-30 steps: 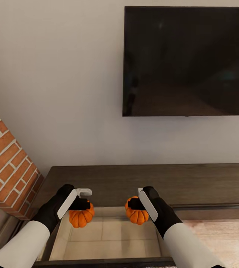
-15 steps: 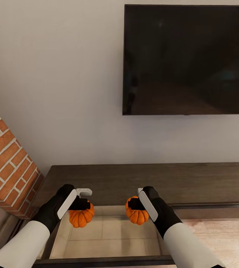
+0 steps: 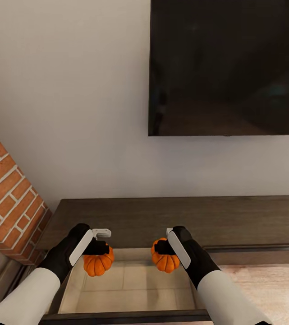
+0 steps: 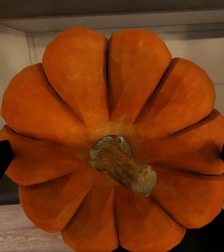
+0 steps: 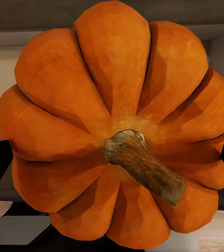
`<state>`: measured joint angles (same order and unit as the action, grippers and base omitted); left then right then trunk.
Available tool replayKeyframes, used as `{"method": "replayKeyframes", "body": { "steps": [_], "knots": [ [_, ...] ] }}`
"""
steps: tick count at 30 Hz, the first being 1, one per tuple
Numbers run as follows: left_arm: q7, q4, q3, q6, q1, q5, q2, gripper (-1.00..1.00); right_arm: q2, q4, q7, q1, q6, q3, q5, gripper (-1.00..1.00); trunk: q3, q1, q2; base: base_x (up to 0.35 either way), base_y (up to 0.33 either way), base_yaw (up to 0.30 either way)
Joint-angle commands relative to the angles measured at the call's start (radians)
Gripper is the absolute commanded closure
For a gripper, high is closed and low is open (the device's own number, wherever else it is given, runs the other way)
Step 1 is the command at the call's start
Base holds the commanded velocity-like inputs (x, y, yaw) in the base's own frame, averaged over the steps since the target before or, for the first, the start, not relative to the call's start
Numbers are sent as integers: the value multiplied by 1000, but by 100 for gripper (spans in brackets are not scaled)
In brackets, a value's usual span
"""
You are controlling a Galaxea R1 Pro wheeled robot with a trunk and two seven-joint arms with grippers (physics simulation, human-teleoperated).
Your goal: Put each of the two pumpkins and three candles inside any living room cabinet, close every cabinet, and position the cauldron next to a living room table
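Pumpkins: one gripped in left hand (image 3: 100,248), left pumpkin (image 3: 98,264); other in right hand (image 3: 161,247), right pumpkin (image 3: 165,261). Both over open cabinet (image 3: 162,219) drawer (image 3: 130,289). Lower yours well inside before letting go, lest they roll.

The television (image 3: 227,67) is cut off by the head view's top and right edges. The cabinet (image 3: 185,221) is cut off at the right edge, and the front of its open drawer (image 3: 130,289) at the bottom. The brick column (image 3: 9,203) is cropped at the left. In each wrist view, the gripper fingertips show on either side of a pumpkin (image 4: 112,142) (image 5: 117,126).
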<state>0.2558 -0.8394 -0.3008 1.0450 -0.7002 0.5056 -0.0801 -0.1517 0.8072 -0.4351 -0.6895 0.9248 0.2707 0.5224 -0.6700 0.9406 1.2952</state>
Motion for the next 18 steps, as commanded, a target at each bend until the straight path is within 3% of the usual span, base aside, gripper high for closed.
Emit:
{"method": "replayKeyframes", "body": {
  "steps": [1, 18],
  "knots": [
    [10, -1, -4, 2, -1, 10, -1, 100, 0, 1, -10, -1, 2, 2, 10, 100, -4, 4, 8, 0, 0, 0],
    [10, -1, -4, 2, -1, 10, -1, 100, 0, 1, -10, -1, 0, 2, 10, 100, -57, 69, 127, 0, 0, 0]
  ]
}}
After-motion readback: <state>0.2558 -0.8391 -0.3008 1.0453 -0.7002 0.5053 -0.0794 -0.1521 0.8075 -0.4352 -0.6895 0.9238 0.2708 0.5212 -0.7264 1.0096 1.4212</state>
